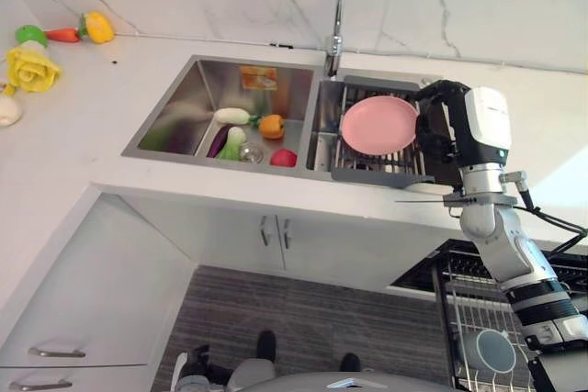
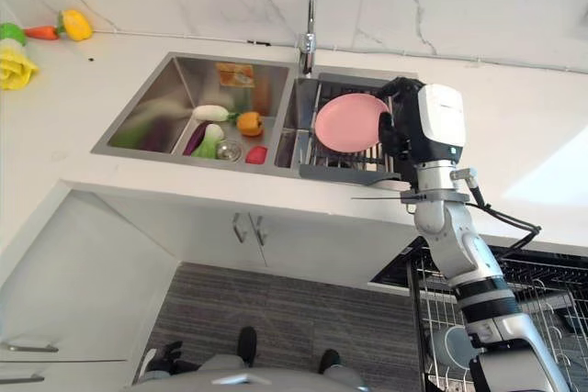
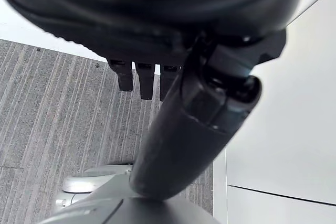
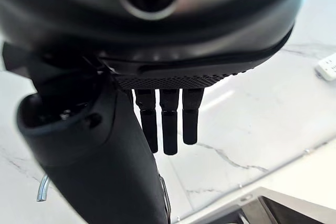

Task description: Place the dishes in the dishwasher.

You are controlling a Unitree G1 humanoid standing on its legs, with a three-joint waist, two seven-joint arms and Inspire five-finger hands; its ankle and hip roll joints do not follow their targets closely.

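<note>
Pink plate (image 1: pixel 378 124) lies flat on the dark drying rack (image 1: pixel 372 158) set in the sink's right basin, near the counter's front edge. Left eye view: right hand (image 1: pixel 434 121) is up at the plate's right rim, touching or just beside it; whether its fingers clasp the rim I cannot tell from here. Toy vegetables (image 1: pixel 246 131) lie in the left basin of the sink (image 1: pixel 175 103), faucet (image 1: pixel 335 6) above the divider, more toy produce (image 1: pixel 55 39) at the counter's back left corner. The dishwasher rack (image 1: pixel 478 319) is pulled out low on the right, with a bluish dish (image 1: pixel 496 351) in it. Right eye view: same layout, hand (image 2: pixel 397 117) dark against the plate (image 2: pixel 349 123), contact unclear. Left wrist view: left hand (image 3: pixel 142 80) hangs over the grey floor (image 3: pixel 47 124), fingers straight, holding nothing. Right wrist view: right hand's fingers (image 4: pixel 169 124) point straight out over the marble wall (image 4: pixel 252 129), relaxed, nothing between them and the thumb, so no grip on the plate yet. Risks, as I judge: a nudge from straight fingers could shift the plate on the rack or slide it off the front edge; a rim-only pinch may slip on the way down to the dishwasher.
</note>
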